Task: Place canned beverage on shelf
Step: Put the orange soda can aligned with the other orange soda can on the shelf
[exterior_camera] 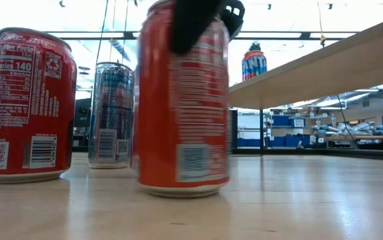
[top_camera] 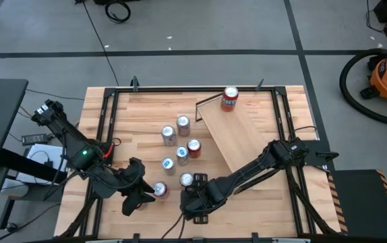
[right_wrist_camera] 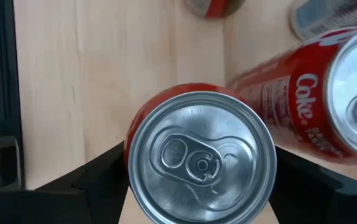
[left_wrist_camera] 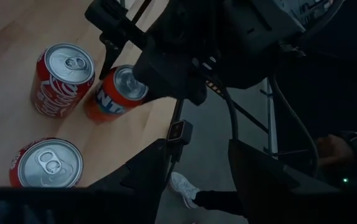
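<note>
Orange can (exterior_camera: 181,100): upright on the surface (exterior_camera: 311,207), between the right pincer's fingers; the low view shows only a dark finger (exterior_camera: 198,20) at its top edge.
Right pincer (right_wrist_camera: 201,186): fingers spread to either side of that can's silver lid (its own wrist view does not settle whether they press on it).
Coke can (right_wrist_camera: 309,106): just beside the right pincer.
Left pincer (left_wrist_camera: 197,168): fingers apart with nothing between them, only floor and a shoe (left_wrist_camera: 181,186) showing through the gap.
Second Coke can (left_wrist_camera: 45,165): just beside the left pincer, between the two pincers in the high view.
Shelf (top_camera: 237,138): sloped, well apart from the right pincer, on the side away from the left one.
Can on shelf (top_camera: 230,98): upright at the shelf's end farthest from both pincers (the low view shows Fanta lettering, the high view its silver lid and red side).
</note>
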